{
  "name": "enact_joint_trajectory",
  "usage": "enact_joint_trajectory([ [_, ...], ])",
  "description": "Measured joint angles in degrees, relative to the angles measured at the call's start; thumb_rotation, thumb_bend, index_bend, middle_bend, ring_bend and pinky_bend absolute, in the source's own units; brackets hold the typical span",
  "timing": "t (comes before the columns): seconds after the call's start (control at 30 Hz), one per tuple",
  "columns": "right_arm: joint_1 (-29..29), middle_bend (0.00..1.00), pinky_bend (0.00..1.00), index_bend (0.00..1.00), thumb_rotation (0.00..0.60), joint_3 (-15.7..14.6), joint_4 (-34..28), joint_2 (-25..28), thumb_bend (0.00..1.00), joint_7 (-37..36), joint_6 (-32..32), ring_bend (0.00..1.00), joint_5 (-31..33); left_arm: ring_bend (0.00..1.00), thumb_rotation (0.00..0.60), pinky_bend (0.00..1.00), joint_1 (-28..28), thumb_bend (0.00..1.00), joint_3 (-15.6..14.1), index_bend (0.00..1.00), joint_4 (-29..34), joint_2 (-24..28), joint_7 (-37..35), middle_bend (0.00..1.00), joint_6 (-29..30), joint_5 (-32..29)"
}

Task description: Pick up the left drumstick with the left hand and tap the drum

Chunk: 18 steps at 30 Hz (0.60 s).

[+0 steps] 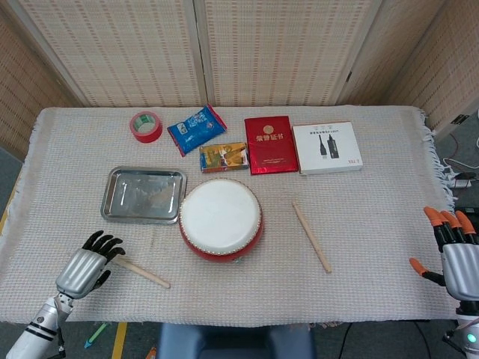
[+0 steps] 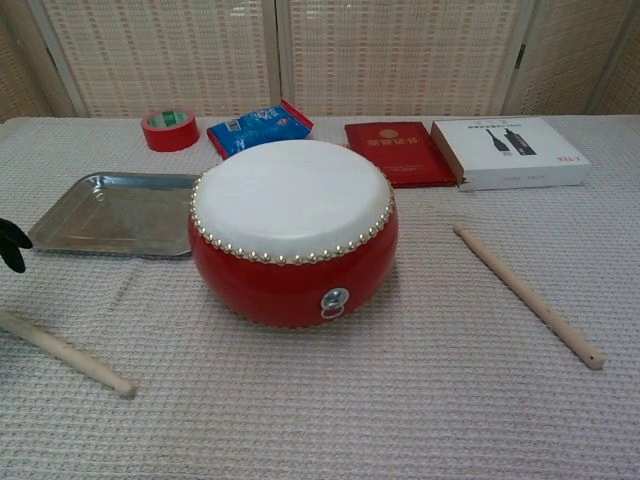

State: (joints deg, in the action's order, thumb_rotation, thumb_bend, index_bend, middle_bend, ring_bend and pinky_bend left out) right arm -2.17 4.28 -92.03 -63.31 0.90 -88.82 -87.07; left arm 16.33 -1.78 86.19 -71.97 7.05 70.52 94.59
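Note:
The red drum with its white skin stands mid-table. The left drumstick lies on the cloth in front of the drum, to its left. My left hand hovers over the stick's left end, fingers spread, holding nothing; only its black fingertips show at the chest view's left edge. The right drumstick lies to the drum's right. My right hand stays open at the table's right edge, orange fingertips up.
A steel tray sits left of the drum. Behind it lie a red tape roll, a blue packet, a small colourful box, a red booklet and a white box.

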Motion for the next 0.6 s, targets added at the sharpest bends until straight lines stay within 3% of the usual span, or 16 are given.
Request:
enact_joint_trajectory([
  [0.27,0.37,0.11,0.07,0.00,0.600,-0.03,0.24,0.02,0.16,-0.45,-0.43,0.01,0.07,0.14,0.600,0.06,2.56,0.30,-0.67,0.34,1.19,-2.84,3.38,0.19,-6.03,-2.25],
  [0.6,0.44,0.11,0.07,0.00,0.600,-0.16,0.58,-0.13,0.16,-0.89,-0.31,0.01,-0.03,0.12,0.600,0.04,3.76,0.30,-0.30,0.40,1.76,-7.93,7.86,0.19,-8.00,-5.48],
])
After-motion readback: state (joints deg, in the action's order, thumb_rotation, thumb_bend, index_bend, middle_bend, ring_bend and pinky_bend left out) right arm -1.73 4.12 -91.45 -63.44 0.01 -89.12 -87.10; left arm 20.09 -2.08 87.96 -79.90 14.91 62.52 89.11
